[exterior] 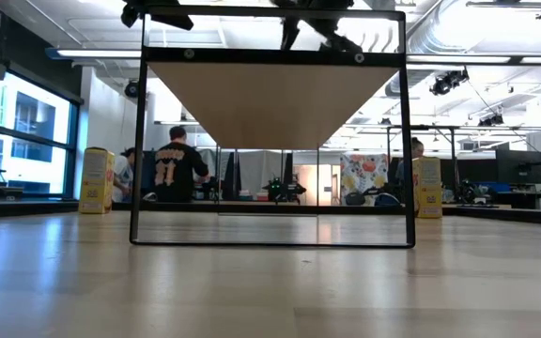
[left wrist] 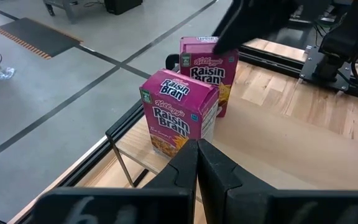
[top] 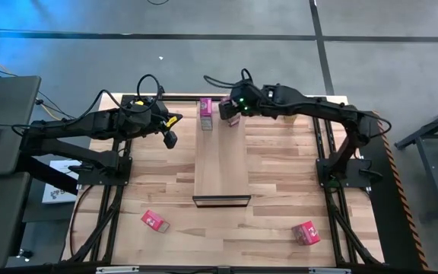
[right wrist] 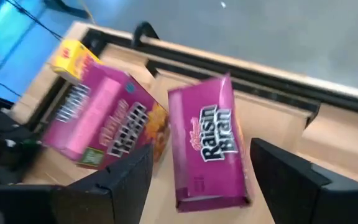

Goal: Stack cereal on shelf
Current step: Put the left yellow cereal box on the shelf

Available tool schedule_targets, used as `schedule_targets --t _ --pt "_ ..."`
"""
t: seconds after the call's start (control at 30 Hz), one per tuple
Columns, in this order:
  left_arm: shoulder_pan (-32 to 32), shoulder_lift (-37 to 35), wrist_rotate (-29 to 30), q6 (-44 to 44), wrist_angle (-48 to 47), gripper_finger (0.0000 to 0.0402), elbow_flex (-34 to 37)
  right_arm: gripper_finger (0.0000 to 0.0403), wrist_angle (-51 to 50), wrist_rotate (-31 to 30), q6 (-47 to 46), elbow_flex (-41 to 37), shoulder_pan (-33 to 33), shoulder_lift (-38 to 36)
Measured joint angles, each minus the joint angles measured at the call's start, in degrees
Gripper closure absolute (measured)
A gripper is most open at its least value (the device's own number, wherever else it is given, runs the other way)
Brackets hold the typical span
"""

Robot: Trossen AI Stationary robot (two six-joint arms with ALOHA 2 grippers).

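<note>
Left gripper [top: 170, 139] hovers off the shelf's left edge near the far end, fingers pressed together, nothing in them. Ahead of it in its wrist view: two magenta Raisin Bran boxes upright on the shelf [top: 220, 164], near box [left wrist: 179, 112] and far box [left wrist: 208, 71], just beside each other.

Right gripper [top: 230, 108] is at the shelf's far end, fingers [right wrist: 123, 177] spread wide, the far box [right wrist: 209, 143] between them and not gripped. Looks like the placing step, release just done or box being nudged square; can't tell which.

Next move, my read: right arm lifts clear without tipping the box, then goes for a red-pink box, one [top: 154, 221] front-left, one [top: 306, 232] front-right, both on the table [top: 280, 164] well behind the grippers. Two yellow boxes [exterior: 96, 180] [exterior: 427, 187] show in the low view.

Shelf holds two boxes, rest bare.
</note>
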State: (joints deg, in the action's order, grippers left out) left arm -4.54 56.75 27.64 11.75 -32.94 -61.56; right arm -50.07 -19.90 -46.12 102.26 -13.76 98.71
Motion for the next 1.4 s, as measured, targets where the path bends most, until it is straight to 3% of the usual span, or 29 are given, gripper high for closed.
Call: schedule_targets --t 0.2,0.4,0.5,0.63,0.73,0.87,1.0,1.2,1.4 --pt "0.00 0.00 0.00 0.00 0.01 0.0399 0.00 0.0143 -0.27 -1.10 6.51 0.00 -0.11 -4.72" --pt "0.00 0.00 0.00 0.00 0.02 0.0399 0.00 0.0155 -6.85 -1.21 13.89 0.00 -0.13 -9.61" --pt "0.02 0.00 0.00 0.00 0.03 0.0398 0.00 0.0194 -14.45 -1.73 15.98 0.00 -0.76 -10.46" --pt "0.00 -0.01 0.00 0.00 0.14 0.0399 0.00 0.0296 -19.30 -2.36 17.98 -1.94 -1.73 -10.62" --pt "0.01 -0.02 0.00 0.00 0.24 0.0398 0.00 0.0380 -11.87 -0.24 18.18 -11.04 -2.17 -12.95" --pt "0.00 -0.02 0.00 0.00 0.29 0.0399 0.00 0.0381 8.37 6.53 17.71 -26.65 -4.07 -17.55" --pt "0.00 -0.02 0.00 0.00 0.27 0.0399 0.00 0.0399 29.15 11.04 13.42 -36.96 -6.28 -20.22" --pt "0.00 -0.02 0.00 0.01 0.27 0.0399 0.00 0.0401 40.87 13.23 8.46 -42.44 -7.59 -19.41" --pt "0.01 -0.02 0.00 0.02 0.26 0.0398 0.00 0.0402 41.93 15.34 7.32 -42.82 -6.46 -18.46"
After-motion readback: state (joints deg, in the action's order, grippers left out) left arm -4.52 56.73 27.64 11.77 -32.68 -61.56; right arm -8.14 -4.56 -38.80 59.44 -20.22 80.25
